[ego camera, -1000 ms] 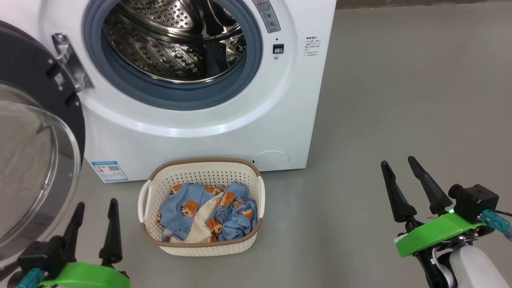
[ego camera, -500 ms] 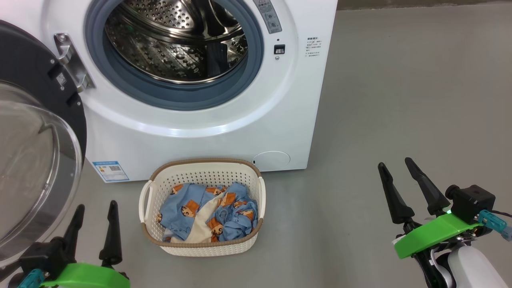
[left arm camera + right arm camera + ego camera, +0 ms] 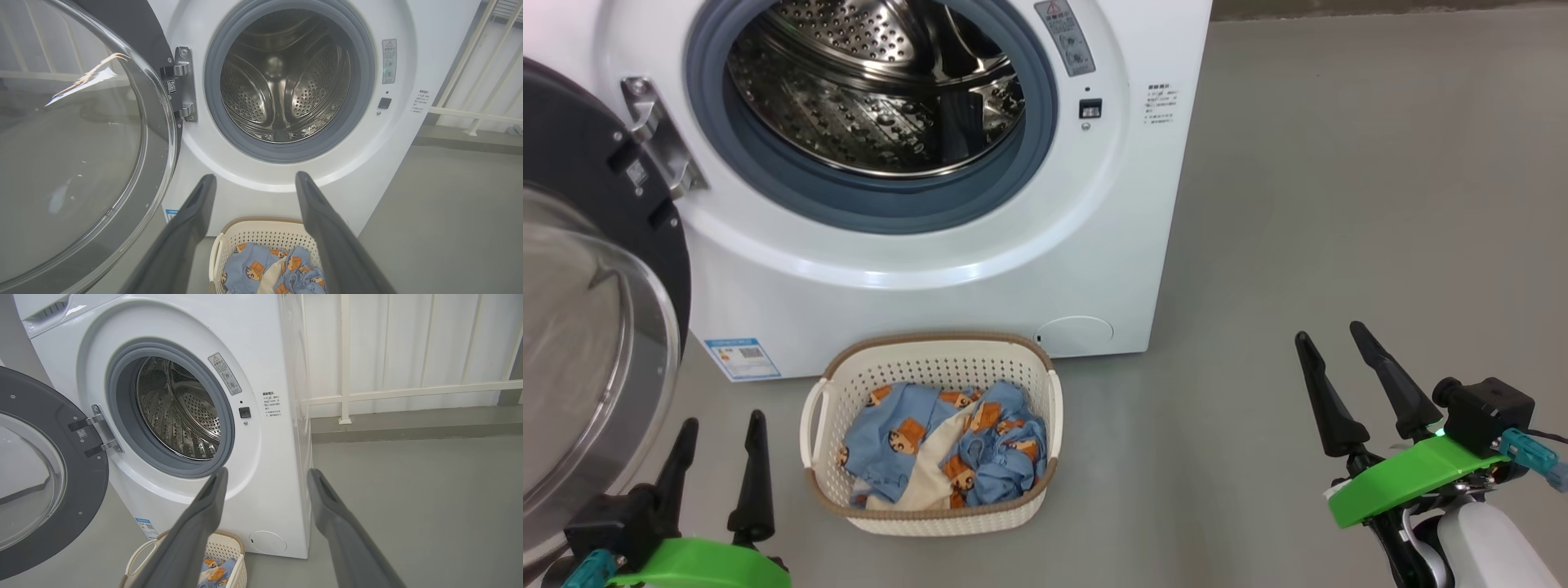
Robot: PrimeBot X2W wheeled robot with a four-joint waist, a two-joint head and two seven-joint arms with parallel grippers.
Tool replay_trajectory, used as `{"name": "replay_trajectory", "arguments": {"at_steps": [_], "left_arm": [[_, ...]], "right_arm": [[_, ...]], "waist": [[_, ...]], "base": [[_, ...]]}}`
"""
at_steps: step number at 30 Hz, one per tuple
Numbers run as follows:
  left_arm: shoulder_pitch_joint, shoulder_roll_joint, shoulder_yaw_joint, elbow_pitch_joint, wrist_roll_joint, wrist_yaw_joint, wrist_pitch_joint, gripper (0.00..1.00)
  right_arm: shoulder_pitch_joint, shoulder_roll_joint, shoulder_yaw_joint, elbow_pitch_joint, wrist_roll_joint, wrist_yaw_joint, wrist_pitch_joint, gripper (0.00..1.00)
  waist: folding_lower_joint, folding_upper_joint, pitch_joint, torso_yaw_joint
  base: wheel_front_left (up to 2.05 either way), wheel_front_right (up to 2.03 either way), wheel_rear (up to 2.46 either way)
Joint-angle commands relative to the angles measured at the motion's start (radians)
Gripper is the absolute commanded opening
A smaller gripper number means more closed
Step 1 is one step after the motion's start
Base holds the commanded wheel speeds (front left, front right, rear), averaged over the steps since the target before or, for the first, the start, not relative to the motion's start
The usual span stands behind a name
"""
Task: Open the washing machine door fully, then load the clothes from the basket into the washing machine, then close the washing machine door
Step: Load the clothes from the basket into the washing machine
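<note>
Still basketed: clothes (image 3: 943,453).

The washing machine (image 3: 915,302) is faced in smooth, glossy white panelling; its drum (image 3: 849,114) is seen as polished perforated steel, ringed by a matt grey rubber gasket (image 3: 882,212). The washing machine door (image 3: 596,327) is made of clear shiny glass in a dark ring, with a bright metal hinge (image 3: 658,143). The basket (image 3: 931,367) is moulded in perforated cream plastic, and the clothes (image 3: 898,425) are of soft printed cloth.
</note>
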Motion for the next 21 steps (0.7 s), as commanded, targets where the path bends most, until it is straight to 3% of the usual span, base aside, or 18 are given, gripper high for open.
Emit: {"name": "replay_trajectory", "arguments": {"at_steps": [1, 21], "left_arm": [[-0.042, 0.029, 0.037, -0.019, 0.006, 0.005, -0.007, 1.00], [-0.049, 0.035, 0.046, -0.023, -0.007, 0.002, -0.010, 1.00]], "right_arm": [[-0.013, -0.012, 0.014, -0.025, -0.005, 0.002, -0.012, 1.00], [-0.019, -0.004, 0.006, -0.028, -0.009, 0.002, -0.012, 1.00]], "waist": [[0.0000, 0.0000, 0.001, 0.000], [0.0000, 0.0000, 0.011, 0.001]], "base": [[1.36, -1.30, -0.06], [1.28, -1.24, -0.04]]}}
